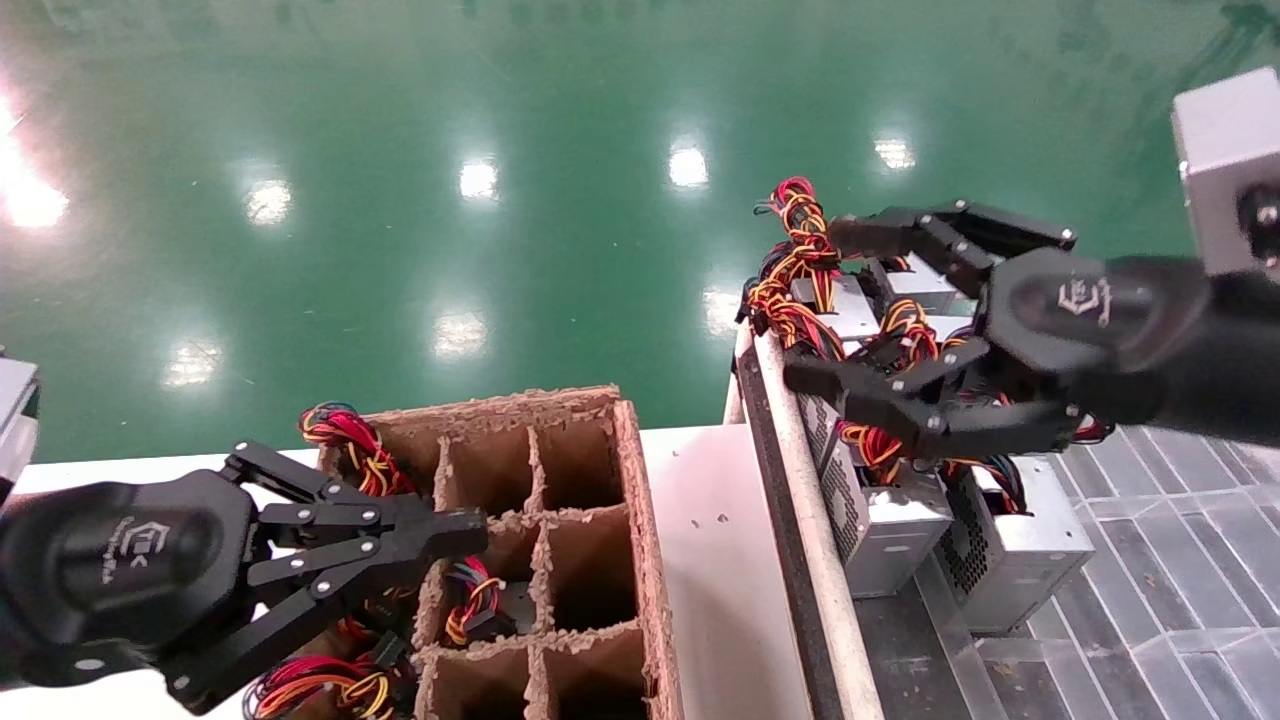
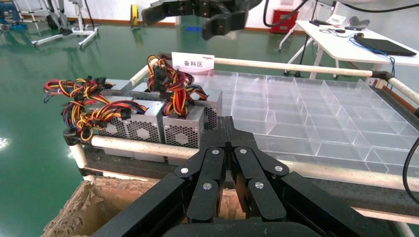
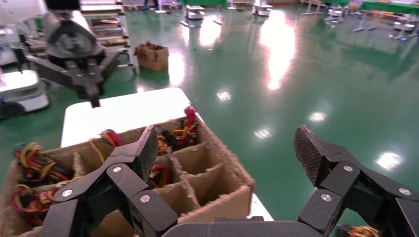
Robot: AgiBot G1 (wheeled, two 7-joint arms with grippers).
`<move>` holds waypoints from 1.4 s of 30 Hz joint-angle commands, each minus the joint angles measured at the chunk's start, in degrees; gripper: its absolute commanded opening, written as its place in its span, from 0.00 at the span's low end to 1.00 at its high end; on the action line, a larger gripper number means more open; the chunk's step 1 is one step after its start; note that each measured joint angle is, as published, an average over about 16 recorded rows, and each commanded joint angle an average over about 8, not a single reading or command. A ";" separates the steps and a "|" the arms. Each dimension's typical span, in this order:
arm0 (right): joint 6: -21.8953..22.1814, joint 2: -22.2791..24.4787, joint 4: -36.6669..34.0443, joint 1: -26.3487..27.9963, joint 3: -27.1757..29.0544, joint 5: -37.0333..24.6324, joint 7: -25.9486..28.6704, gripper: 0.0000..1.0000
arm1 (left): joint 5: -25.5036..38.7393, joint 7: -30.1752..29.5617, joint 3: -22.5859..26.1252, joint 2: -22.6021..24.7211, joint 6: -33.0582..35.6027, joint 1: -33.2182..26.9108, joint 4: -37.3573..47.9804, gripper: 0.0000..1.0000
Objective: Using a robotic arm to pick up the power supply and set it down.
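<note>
Several silver power supplies (image 1: 893, 526) with red, yellow and black wire bundles stand in a row at the left end of a railed tray (image 1: 800, 520). In the left wrist view they show as boxes with honeycomb vents (image 2: 183, 129). My right gripper (image 1: 820, 305) hangs open above this row, with nothing between its fingers. In its own view, the right gripper (image 3: 228, 148) looks past spread pads toward the cardboard box (image 3: 217, 195). My left gripper (image 1: 470, 525) is shut and empty, low over the cardboard box (image 1: 640, 520), and its closed tips (image 2: 226, 123) point toward the tray.
The divided cardboard box holds wire bundles (image 1: 470, 600) in some cells, and other cells (image 1: 585, 465) are empty. Clear plastic compartments (image 2: 316, 113) fill the tray beyond the power supplies. A white table (image 1: 710, 560) lies under the box. Green floor lies beyond.
</note>
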 commanded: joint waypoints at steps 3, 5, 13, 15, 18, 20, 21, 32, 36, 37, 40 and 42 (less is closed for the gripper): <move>-1.17 -0.73 1.07 -2.83 3.76 -1.48 0.90 1.00 | 0.00 0.00 0.00 0.00 0.00 0.00 0.00 1.00; -1.77 -1.11 1.61 -4.28 5.68 -2.23 1.35 1.00 | 0.00 0.00 0.00 0.00 0.00 0.00 0.00 1.00; -4.13 -2.59 3.76 -9.99 13.27 -5.22 3.17 1.00 | 0.00 0.00 0.00 0.00 0.00 0.00 0.00 1.00; -4.72 -2.96 4.30 -11.43 15.18 -5.97 3.62 1.00 | 0.00 0.00 0.00 0.00 0.00 0.00 0.00 1.00; -5.61 -3.52 5.11 -13.58 18.04 -7.09 4.30 1.00 | 0.00 0.00 0.00 0.00 0.00 0.00 0.00 1.00; -6.21 -3.90 5.66 -15.03 19.96 -7.85 4.76 1.00 | 0.00 0.00 0.00 0.00 0.00 0.00 0.00 1.00; -6.50 -4.08 5.92 -15.74 20.90 -8.22 4.99 1.00 | 0.00 0.00 0.00 0.00 0.00 0.00 0.00 1.00; -9.75 -6.12 8.88 -23.60 31.34 -12.33 7.48 1.00 | 0.00 0.00 0.00 0.00 0.00 0.00 0.00 1.00; -10.93 -6.86 9.96 -26.46 35.14 -13.82 8.39 1.00 | 0.00 0.00 0.00 0.00 0.00 0.00 0.00 1.00; -11.23 -7.05 10.23 -27.20 36.12 -14.21 8.62 1.00 | 0.00 0.00 0.00 0.00 0.00 0.00 0.00 1.00; -12.03 -7.55 10.96 -29.13 38.69 -15.22 9.23 1.00 | 0.00 0.00 0.00 0.00 0.00 0.00 0.00 1.00; -12.51 -7.86 11.41 -30.33 40.28 -15.84 9.60 1.00 | 0.00 0.00 0.00 0.00 0.00 0.00 0.00 1.00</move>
